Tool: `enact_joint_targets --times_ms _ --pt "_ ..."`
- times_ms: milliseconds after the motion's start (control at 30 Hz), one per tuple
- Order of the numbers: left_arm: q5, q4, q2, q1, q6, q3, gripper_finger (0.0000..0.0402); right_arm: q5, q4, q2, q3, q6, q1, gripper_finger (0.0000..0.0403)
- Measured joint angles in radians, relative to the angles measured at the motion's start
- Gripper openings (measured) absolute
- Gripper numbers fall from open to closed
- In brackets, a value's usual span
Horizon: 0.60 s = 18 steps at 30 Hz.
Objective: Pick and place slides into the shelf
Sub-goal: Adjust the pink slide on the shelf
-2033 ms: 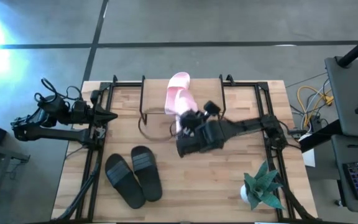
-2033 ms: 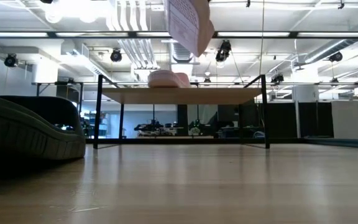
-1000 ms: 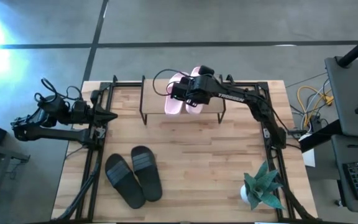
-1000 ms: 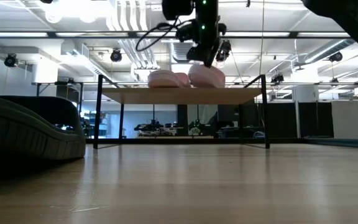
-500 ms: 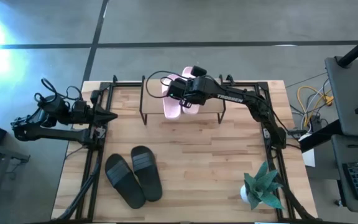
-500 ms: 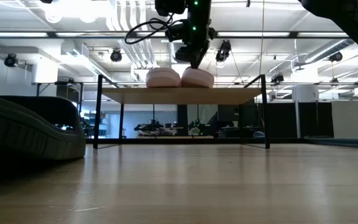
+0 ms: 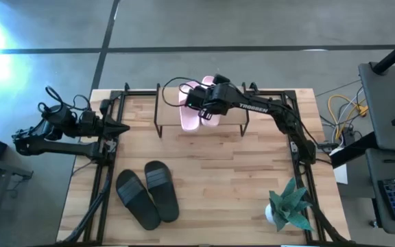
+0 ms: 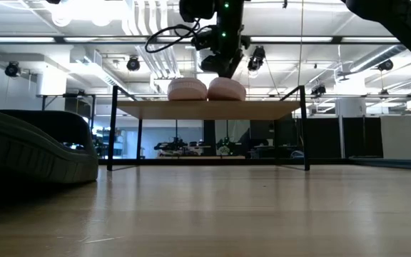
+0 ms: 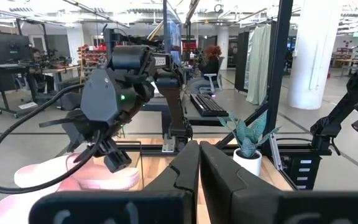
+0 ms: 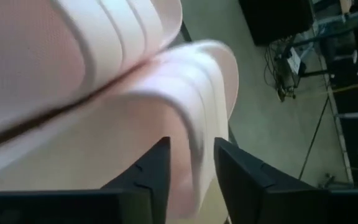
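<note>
Two light pink slides lie side by side on the shelf's wood top (image 8: pixel 277 109): one (image 8: pixel 187 89) to the left and one (image 8: pixel 227 89) under my right gripper (image 8: pixel 225 73). My right gripper reaches over the shelf (image 7: pixel 235 115) from the right and is opening at that second pink slide (image 10: pixel 104 124). The two black slides (image 7: pixel 137 199) (image 7: pixel 162 191) lie soles down on the table near the front left. My left gripper (image 7: pixel 123 128) is shut and empty at the table's left edge. My right gripper has a ribbed pink edge of the slide (image 10: pixel 194 146) between its two opening fingers; strap or sole, I cannot tell. The fingers come from above, slanting down from the table's right. The slide rests on the shelf top, next to the other pink slide.
A potted plant (image 7: pixel 290 206) stands at the table's front right. Black frame rails (image 7: pixel 105 171) run along the table's left and right sides. The shelf's thin black legs (image 8: pixel 113 128) stand on the table at the back.
My right gripper has carried the pink slide toward the table's back and down onto the shelf top. The slide now lies close beside the first pink slide, and it has hardly moved in the last half second.
</note>
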Motion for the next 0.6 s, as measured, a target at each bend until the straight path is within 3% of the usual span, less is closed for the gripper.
enact_joint_targets --times_ms 300,600 --pt "0.000 0.000 0.000 0.000 0.000 0.000 0.0000 -0.027 -0.152 -0.009 0.010 0.168 0.058 0.0146" --pt "0.000 0.000 0.000 0.000 0.000 0.000 0.0000 -0.411 -0.068 -0.019 0.100 0.244 0.207 0.0135"
